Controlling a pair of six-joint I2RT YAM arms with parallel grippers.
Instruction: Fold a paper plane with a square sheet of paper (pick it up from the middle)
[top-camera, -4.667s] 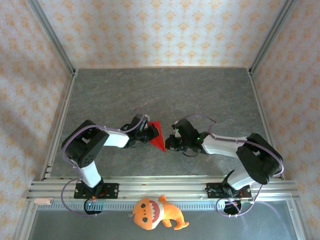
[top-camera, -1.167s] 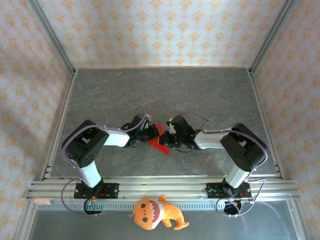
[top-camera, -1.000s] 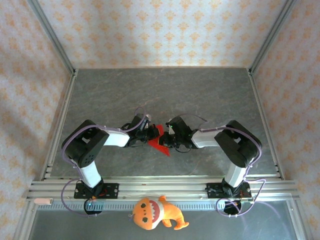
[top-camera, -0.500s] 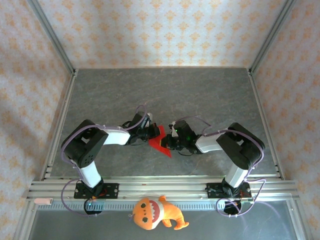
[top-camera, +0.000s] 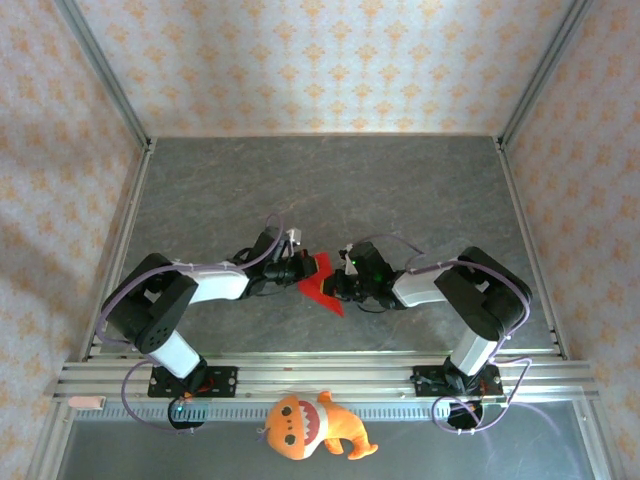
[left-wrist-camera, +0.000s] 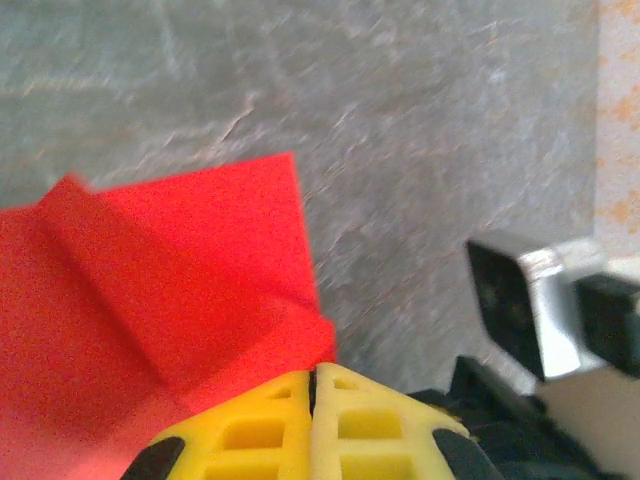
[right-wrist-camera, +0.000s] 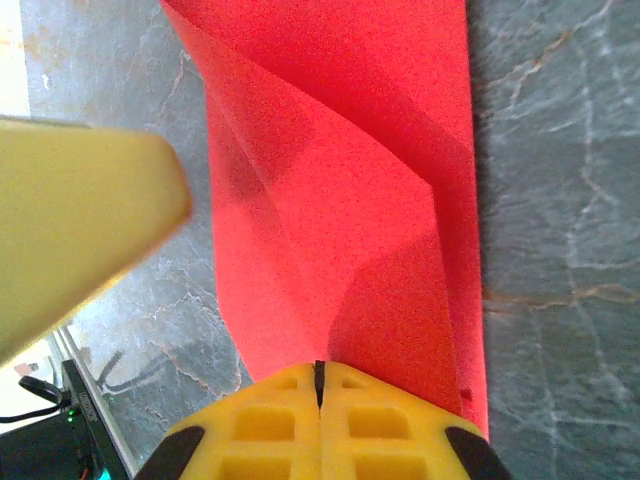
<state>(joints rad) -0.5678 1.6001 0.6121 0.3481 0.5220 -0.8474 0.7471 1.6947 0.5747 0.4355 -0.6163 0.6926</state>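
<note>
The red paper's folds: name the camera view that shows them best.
Right wrist view: the red paper spans most of the frame, its overlapping flaps and creases sharp. The left wrist view shows one creased part, cut off at the frame edge. The top external view shows a small pointed red shape, its folds hard to tell.

Top external: high, behind arm bases, looking down on whole table (top-camera: 400, 180). Left wrist: very near, past own yellow fingers (left-wrist-camera: 250, 430), onto table. Right wrist: same. All 3 views share creased square sheet of paper (top-camera: 320, 285).
</note>
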